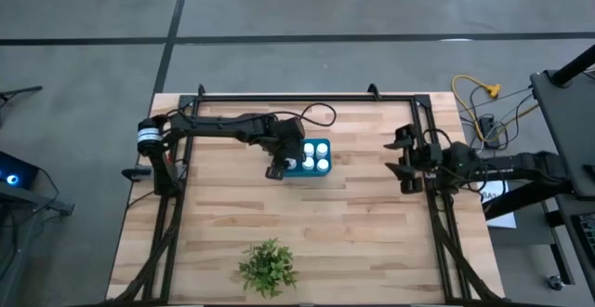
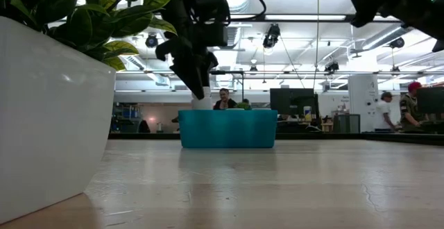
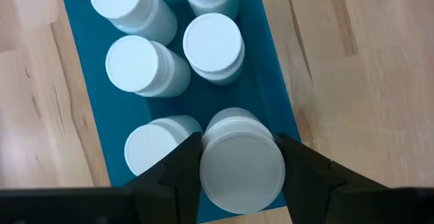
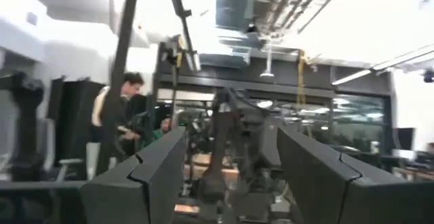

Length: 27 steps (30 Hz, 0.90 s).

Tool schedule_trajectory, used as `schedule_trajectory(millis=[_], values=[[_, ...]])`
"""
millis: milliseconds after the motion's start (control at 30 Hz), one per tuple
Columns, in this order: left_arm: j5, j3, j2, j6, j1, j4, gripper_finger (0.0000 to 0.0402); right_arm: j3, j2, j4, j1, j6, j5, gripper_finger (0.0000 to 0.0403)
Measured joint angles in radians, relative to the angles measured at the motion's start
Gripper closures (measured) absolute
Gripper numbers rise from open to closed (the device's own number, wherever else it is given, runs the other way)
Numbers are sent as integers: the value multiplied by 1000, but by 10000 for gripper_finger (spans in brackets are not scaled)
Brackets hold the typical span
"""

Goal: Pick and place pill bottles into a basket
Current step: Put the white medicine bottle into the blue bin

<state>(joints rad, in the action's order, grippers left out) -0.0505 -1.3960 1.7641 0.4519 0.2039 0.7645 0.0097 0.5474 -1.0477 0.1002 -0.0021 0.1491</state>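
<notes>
A robotics lab in a big open-plan hall. The wooden bench [image 1: 307, 219] carries a black frame with two arms mounted on it and stands on a grey concrete floor [image 1: 307, 9]. Behind it hang exposed ceiling pipes and lamps [image 2: 270, 38]; monitors [image 2: 295, 103] fill desks where people [image 2: 223, 98] work. Cables [image 1: 479, 98] trail beside the bench.

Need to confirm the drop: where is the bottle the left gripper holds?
In the left wrist view the held bottle sits between the left gripper fingers, over the basket end, beside five bottles already inside.
</notes>
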Motion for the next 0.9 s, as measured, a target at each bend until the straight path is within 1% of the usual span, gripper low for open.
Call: schedule_trajectory(millis=[67,133,267,367,433,467,567,667,900], values=[[0,2,1,0,0,2,258,0,-54,67,14,10,34,179],[0,4,1,0,0,-1,258,0,-123,174,38,24,67,179],[0,13,1,0,0,-3,258,0,-294,412,102,46,86,179],[0,15,1,0,0,-6,258,0,-430,584,148,53,139,179],[0,15,1,-1,0,-6,258,0,-522,689,173,58,160,179],[0,15,1,-1,0,-7,258,0,-547,742,185,56,161,179],[0,15,1,-1,0,-14,258,6,-539,829,208,55,190,179],[-6,16,1,-2,0,-27,258,18,-518,854,218,55,192,179],[-8,18,1,-2,0,-24,258,22,-542,931,224,36,191,179]])
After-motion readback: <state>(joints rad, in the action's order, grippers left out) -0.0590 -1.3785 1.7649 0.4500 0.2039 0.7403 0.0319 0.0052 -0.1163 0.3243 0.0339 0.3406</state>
